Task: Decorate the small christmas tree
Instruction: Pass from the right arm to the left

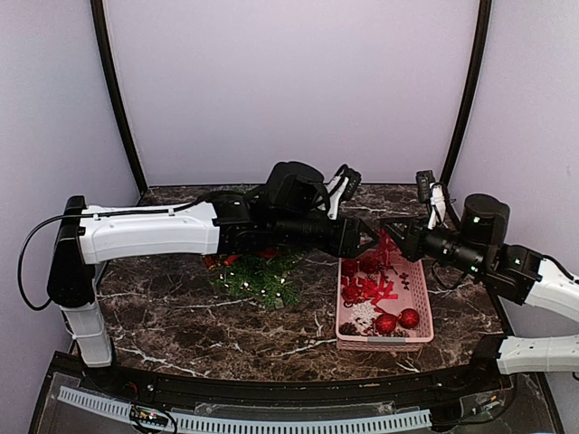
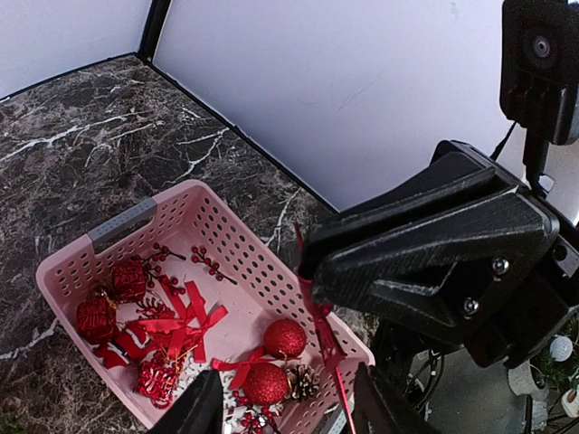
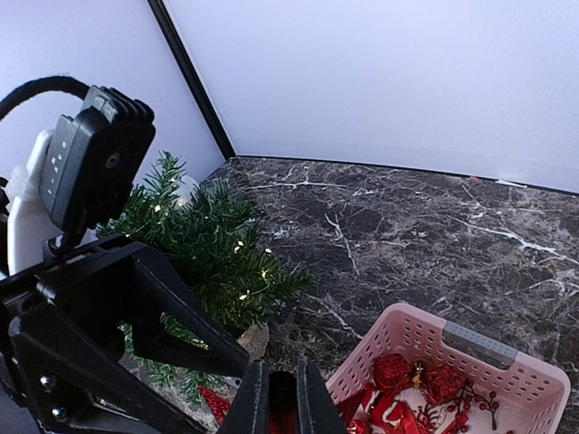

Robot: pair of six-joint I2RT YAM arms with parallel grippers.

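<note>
The small christmas tree (image 1: 258, 276), dark green with tiny white lights, lies under my left arm; the right wrist view shows the tree (image 3: 208, 240) at the left. Over the far left corner of the pink basket (image 1: 384, 346), my right gripper (image 1: 391, 237) is shut on a thin red ribbon ornament (image 2: 324, 339) that hangs down from it. My left gripper (image 2: 289, 411) faces it, fingers apart. The ribbon's lower end dangles between them, close to the right finger (image 2: 380, 407). In the right wrist view the right gripper (image 3: 280, 398) pinches something red.
The basket (image 2: 244, 244) holds red balls (image 2: 285, 337), small red gift boxes (image 2: 95, 318), bows, berry sprigs and a pinecone (image 2: 303, 382). Dark marble tabletop (image 1: 181, 316) surrounds tree and basket. White walls enclose the back and sides.
</note>
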